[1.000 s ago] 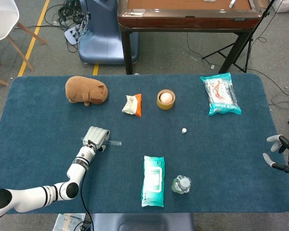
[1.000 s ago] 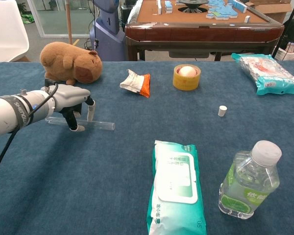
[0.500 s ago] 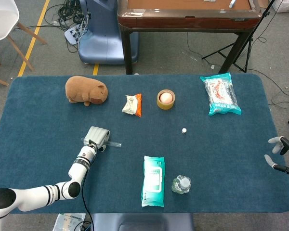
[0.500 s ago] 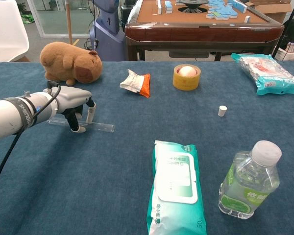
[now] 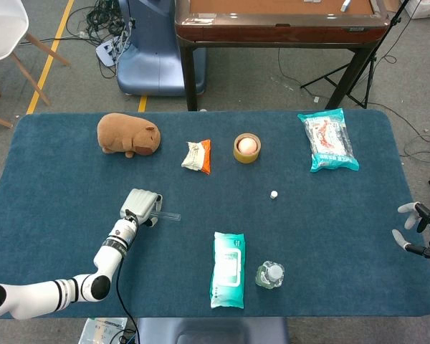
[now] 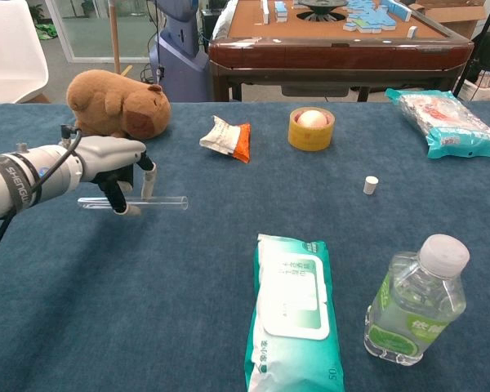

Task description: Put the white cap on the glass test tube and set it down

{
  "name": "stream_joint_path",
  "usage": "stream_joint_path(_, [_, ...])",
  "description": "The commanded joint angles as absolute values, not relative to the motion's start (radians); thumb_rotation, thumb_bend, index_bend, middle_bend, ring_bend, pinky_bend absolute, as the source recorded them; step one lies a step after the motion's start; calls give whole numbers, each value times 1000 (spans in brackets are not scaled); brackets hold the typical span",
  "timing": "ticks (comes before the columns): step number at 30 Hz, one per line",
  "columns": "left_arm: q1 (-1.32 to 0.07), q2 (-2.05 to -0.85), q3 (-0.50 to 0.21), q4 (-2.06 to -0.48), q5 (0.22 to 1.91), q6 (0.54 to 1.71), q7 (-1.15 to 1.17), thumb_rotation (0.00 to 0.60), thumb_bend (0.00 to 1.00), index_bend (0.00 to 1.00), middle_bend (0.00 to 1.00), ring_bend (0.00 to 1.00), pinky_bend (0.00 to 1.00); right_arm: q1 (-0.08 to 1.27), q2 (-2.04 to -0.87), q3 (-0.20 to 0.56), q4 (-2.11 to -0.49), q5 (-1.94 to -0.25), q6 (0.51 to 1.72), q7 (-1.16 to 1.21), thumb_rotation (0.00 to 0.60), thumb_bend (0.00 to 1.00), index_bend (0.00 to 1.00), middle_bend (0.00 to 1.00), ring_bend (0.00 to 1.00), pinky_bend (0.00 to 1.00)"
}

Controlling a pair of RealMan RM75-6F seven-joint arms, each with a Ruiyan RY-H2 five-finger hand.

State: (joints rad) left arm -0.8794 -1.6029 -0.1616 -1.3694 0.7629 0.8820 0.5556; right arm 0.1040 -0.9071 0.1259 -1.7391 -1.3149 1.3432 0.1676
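My left hand [image 6: 110, 161] pinches the glass test tube [image 6: 147, 202] just above the bench [image 6: 188, 310], horizontal, open end toward 3 o'clock for capping. The white cap [image 6: 371, 184] lies further out, around 2 o'clock. My right hand [image 5: 414, 231] hangs open, idle.

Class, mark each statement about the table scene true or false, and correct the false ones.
1. The left hand holds the glass tube. True.
2. The white cap is already on the tube. False: it lies apart on the cloth, right of the tube.
3. An egg sits inside the tape roll. True.
4. The water bottle lies on its side. False: it stands upright beside the wipes pack.
5. The right hand holds the cap. False: it holds nothing, at the table's right edge.
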Motion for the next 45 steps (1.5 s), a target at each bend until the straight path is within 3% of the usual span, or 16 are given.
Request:
stream_joint_path(1, [-858, -1551, -166, -1437, 790, 883, 510, 600, 274, 577, 1000, 998, 1000, 123, -913, 131, -1747, -1317, 1333, 120, 600, 269, 380, 611, 605, 694])
stream_joint_path(5, [-841, -1512, -166, -1496, 820, 895, 475, 600, 274, 590, 1000, 1000, 1000, 154, -933, 147, -1754, -1314, 1330, 33, 600, 270, 380, 681, 689, 768])
stream_joint_path(11, [-831, -1469, -161, -1565, 851, 920, 467, 600, 274, 596, 1000, 1000, 1000, 237, -989, 193, -1719, -1266, 1269, -63, 600, 268, 396, 866, 916, 970])
stream_joint_path(15, [-828, -1451, -158, -1600, 858, 936, 469, 600, 274, 608, 1000, 1000, 1000, 306, -1042, 213, -1696, -1219, 1209, -160, 600, 268, 445, 966, 998, 1000])
stream_joint_path(22, [-829, -1433, -161, -1648, 845, 965, 487, 600, 274, 626, 1000, 1000, 1000, 424, -1157, 230, -1636, -1146, 1107, -296, 600, 268, 503, 1000, 1000, 1000])
stream_joint_path(32, [-823, -1417, -151, -1696, 849, 1000, 502, 600, 274, 626, 1000, 1000, 1000, 556, -1335, 232, -1507, -1013, 1013, -458, 600, 268, 508, 1000, 1000, 1000])
stream_joint_path(45, [-822, -1410, -134, -1720, 836, 1010, 520, 600, 274, 626, 1000, 1000, 1000, 682, -1470, 241, -1387, -861, 932, -572, 600, 268, 508, 1000, 1000, 1000])
